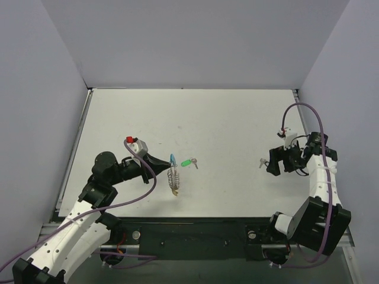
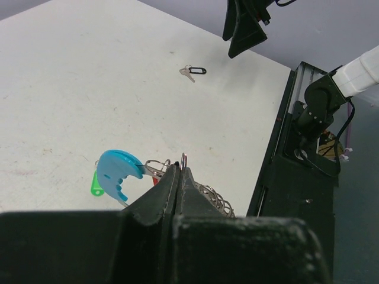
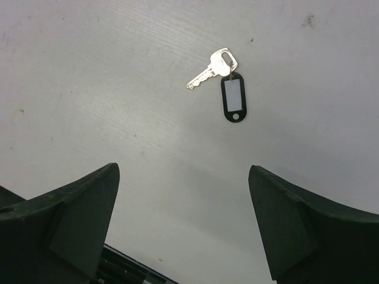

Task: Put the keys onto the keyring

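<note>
My left gripper is shut on the keyring, a silvery coiled-wire loop that hangs from the jaws above the table. In the left wrist view the fingertips pinch the wire of the keyring. A blue tag and a bit of red show on it. The green-tagged key lies on the table just right of the loop, its tag showing past the blue one. The black-tagged key lies flat ahead of my right gripper, which is open and empty a little above the table.
The white table is walled by grey panels at the back and sides. A dark rail with the arm bases runs along the near edge. The right gripper sits close to the right wall, just right of the black-tagged key.
</note>
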Robot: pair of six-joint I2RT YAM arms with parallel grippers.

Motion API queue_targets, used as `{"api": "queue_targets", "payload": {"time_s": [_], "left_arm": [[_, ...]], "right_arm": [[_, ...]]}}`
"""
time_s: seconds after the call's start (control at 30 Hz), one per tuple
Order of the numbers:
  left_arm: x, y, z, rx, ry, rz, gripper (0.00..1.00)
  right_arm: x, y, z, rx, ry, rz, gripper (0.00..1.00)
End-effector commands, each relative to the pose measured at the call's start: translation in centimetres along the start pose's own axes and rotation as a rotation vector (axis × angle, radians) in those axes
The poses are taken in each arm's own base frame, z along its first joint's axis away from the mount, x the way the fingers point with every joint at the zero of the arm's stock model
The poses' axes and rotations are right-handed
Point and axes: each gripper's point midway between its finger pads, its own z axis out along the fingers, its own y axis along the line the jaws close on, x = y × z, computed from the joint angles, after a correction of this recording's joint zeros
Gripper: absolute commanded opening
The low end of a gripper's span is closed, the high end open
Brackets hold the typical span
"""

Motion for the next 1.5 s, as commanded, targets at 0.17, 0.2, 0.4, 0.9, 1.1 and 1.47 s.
{"api": "queue_targets", "payload": {"time_s": [0.17, 0.2, 0.4, 0.9, 1.1, 1.47], "left_arm": [[-3.2, -0.6, -0.7, 0.028, -0.086, 0.115, 0.0], [-3.2, -0.6, -0.7, 0.025, -0.088, 0.117, 0.0], [-3.3, -0.5, -1.0, 0.021, -0.093, 0.122, 0.0], [-3.7, -0.6, -1.5, 0.019, -0.105, 0.13, 0.0], [-3.7, -0.5, -1.6, 0.016, -0.108, 0.132, 0.0], [-3.6, -0.4, -1.5, 0.018, -0.101, 0.127, 0.0]], "right_arm": [[-2.6, 0.1, 0.3, -0.043, -0.08, -0.009, 0.79], [-3.2, -0.4, 0.1, -0.005, -0.107, -0.027, 0.79], [-3.0, -1.8, 0.7, 0.058, -0.076, 0.014, 0.84], [-1.4, -3.4, 4.3, 0.154, 0.229, -0.029, 0.49], [-0.4, -3.5, 5.6, 0.128, 0.315, -0.086, 0.38], [-0.6, -3.6, 7.1, 0.097, 0.368, -0.126, 0.32]]}}
